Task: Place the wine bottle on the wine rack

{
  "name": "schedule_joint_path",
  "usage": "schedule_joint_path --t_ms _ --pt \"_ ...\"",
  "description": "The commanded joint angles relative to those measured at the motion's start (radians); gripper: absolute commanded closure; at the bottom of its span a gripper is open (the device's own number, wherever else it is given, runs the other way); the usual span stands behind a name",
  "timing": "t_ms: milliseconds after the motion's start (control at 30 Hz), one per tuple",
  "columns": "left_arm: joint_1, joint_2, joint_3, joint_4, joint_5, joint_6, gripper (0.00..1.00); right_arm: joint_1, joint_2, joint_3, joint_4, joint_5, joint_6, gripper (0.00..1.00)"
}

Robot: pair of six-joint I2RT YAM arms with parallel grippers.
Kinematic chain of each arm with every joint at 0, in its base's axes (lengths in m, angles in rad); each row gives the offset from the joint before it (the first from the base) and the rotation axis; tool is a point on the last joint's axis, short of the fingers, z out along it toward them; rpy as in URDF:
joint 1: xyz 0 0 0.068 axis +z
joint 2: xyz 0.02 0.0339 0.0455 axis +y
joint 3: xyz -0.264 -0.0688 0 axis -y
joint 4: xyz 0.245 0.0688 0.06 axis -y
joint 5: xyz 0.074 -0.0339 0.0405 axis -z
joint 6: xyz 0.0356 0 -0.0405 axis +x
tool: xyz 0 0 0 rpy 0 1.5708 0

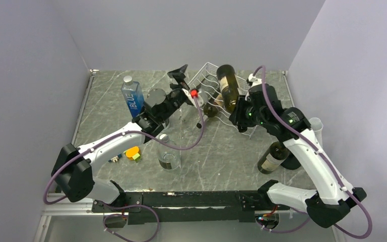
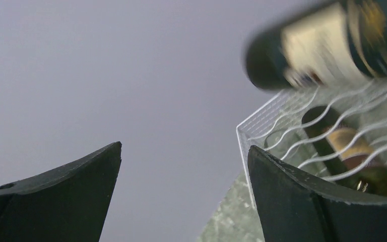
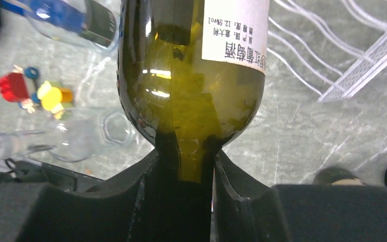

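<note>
One wine bottle [image 1: 228, 86], neck clamped in right gripper [image 3: 184, 169], above wine rack [image 1: 205, 74]; left gripper [image 2: 184, 151] wide open, empty. Lower level and slowly; release only once seated.

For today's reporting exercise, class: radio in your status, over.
Left tool open, beside rack. Right tool shut on neck of wine bottle, held over rack. Second bottle lies in rack.
</note>
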Motion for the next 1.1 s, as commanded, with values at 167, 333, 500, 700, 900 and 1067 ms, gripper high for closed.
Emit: schedule_joint_path --t_ms 167,333,500,700,900,1067 --pt "0.0 -0.058 0.299 -0.296 -0.211 -0.522 0.01 0.009 -0.059 -0.143 0.236 0.031 0.021 1.0" --pt "0.0 -0.125 0.277 -0.306 -0.19 -0.652 0.01 0.025 -0.063 -0.194 0.259 0.031 0.014 1.0" --pt "-0.001 -0.154 0.355 -0.473 -0.204 -0.788 0.01 0.074 -0.055 -0.225 0.264 0.047 0.006 1.0" --pt "0.0 -0.233 0.412 -0.694 -0.216 -1.018 0.01 0.169 -0.043 -0.234 0.237 0.098 0.036 1.0" --pt "0.0 -0.334 0.398 -0.83 -0.176 -1.201 0.01 0.272 -0.064 -0.321 0.252 0.188 0.166 1.0" --pt "-0.001 -0.414 0.334 -0.908 -0.134 -1.193 0.01 0.326 -0.078 -0.401 0.257 0.199 0.25 1.0"
